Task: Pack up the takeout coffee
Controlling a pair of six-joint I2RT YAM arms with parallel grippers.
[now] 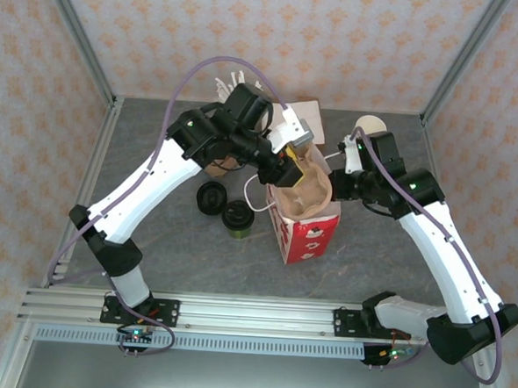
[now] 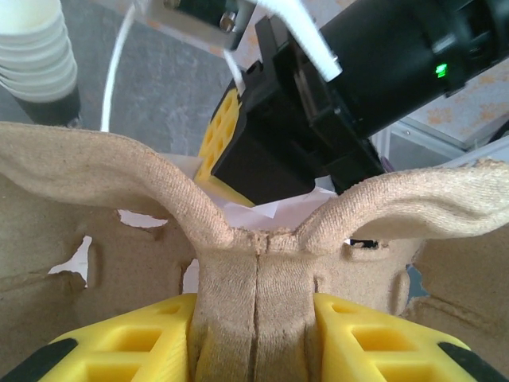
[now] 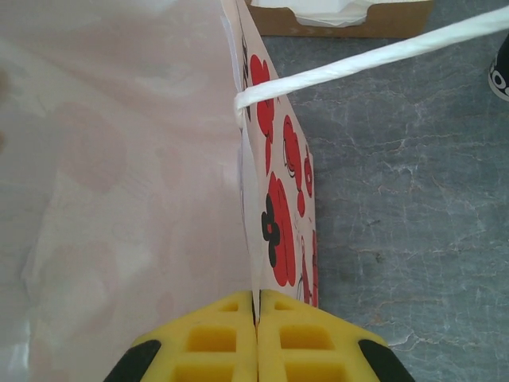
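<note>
The takeout coffee [image 1: 238,218] stands upright on the surface [image 1: 149,266] just left of the bag [image 1: 307,239], nearer my left gripper [image 2: 256,322], which grips the cardboard tray [image 2: 103,171] at the bag's mouth, while my right gripper [image 3: 256,338] is closed on the bag's wall.

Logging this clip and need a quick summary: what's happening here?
The left gripper holds a moulded cardboard cup tray by its middle ridge, at the open top of the red-and-white bag. The right gripper pinches the bag's wall, fingers shut on it. The coffee cup, lid on, stands on the table left of the bag, not yet packed.
</note>
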